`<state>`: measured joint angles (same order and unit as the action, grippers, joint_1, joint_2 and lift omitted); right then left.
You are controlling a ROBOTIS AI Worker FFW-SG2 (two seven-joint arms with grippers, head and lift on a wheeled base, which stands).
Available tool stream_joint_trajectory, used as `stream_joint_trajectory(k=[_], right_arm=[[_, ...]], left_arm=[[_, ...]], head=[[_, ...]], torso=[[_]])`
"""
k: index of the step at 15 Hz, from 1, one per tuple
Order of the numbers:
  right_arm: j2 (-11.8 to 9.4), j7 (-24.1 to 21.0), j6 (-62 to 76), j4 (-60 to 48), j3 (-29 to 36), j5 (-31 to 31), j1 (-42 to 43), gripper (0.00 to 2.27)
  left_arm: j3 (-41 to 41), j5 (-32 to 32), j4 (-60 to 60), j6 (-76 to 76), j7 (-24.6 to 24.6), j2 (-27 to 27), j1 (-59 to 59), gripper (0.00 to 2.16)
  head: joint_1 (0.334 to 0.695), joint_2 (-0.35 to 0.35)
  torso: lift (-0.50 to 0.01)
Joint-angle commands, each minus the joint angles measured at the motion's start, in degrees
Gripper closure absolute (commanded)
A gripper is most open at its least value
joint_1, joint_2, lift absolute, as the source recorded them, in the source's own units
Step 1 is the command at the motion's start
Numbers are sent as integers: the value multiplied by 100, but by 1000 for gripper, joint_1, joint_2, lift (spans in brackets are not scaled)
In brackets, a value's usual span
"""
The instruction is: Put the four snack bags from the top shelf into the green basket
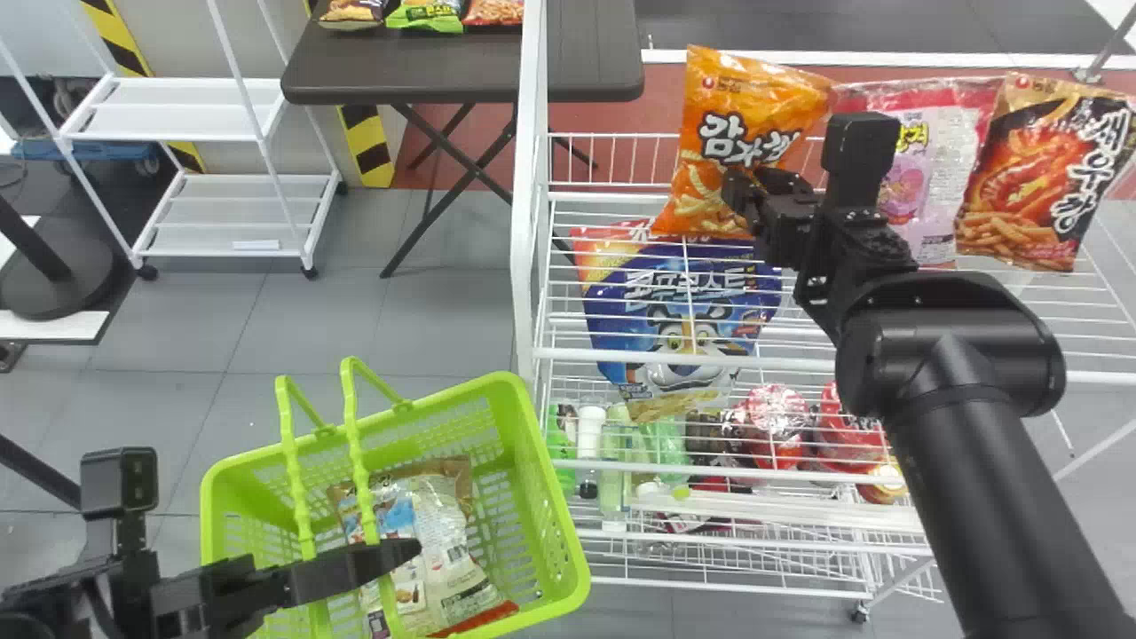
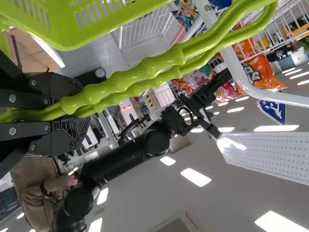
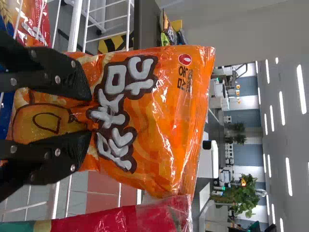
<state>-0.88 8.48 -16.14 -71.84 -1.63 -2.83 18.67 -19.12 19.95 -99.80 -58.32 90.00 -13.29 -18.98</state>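
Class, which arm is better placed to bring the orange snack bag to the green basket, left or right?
Right, it seems: the right gripper pinches the orange bag, while the left gripper holds the handles of the green basket.

The robot's right arm (image 1: 1003, 479), black and tubular with a rounded joint (image 1: 950, 355); a boxy black block (image 1: 859, 146) rises near its wrist; silver screws (image 3: 57, 79) stud flat black fingers (image 3: 72, 79).

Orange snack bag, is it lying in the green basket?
No, the orange snack bag is pinched in the right claw, up at the wire shelf.
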Motion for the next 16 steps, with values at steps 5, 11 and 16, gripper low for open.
stream_joint_trajectory(k=[5,11,16], right_arm=[[-9,224,-861,-1869,-48,-165,-874,2250],[-17,268,-3463,-5068,-522,-368,-2684,2250],[-53,277,-4658,-6527,-1120,-798,-3677,2250]], left_arm=[[-75,0,74,0,57,-25,9,2148],[-75,35,74,0,57,-43,35,2148],[-48,44,74,0,57,-69,52,2148]], head=[[695,19],[695,104],[695,210]], torso=[[0],[0],[0]])
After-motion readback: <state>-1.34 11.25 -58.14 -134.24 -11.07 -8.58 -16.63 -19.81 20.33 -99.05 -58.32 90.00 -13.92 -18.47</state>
